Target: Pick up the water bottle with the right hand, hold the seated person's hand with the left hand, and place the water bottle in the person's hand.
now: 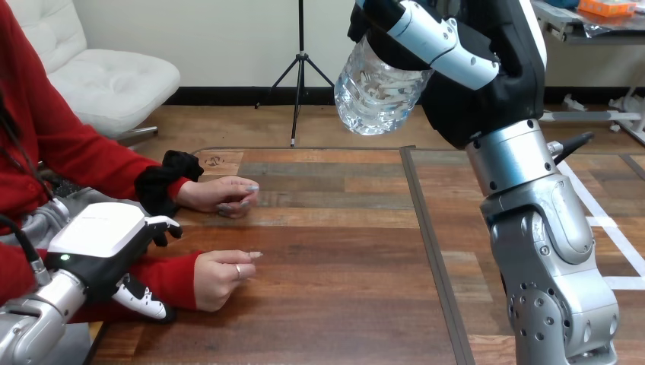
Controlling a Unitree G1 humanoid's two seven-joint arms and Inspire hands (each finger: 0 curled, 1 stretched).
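— So, what is happening closest to us?
— Down at the near left, the left hand (103, 251) is lying over the person's red-sleeved wrist (171, 275). Its thumb (163, 228) is curling over the near side and its fingers (144, 300) round the far side, so it is clasping that wrist.
— And the person's nearer hand (220, 277)?
— It is resting on the table (342, 304) just past that clasp, loosely curled.
— What is lying further back?
— The person's farther hand (224, 196) is resting on the wood too, fingers pointing right, apart from the nearer one.
— Where is the bottle (376, 91)?
— It is hanging high over the far part of the table, well apart from both of the person's hands, tilting with its base towards us. The right hand (456, 61) is gripping it, wrapping round its upper part, with the right arm (540, 251) rising at the right.
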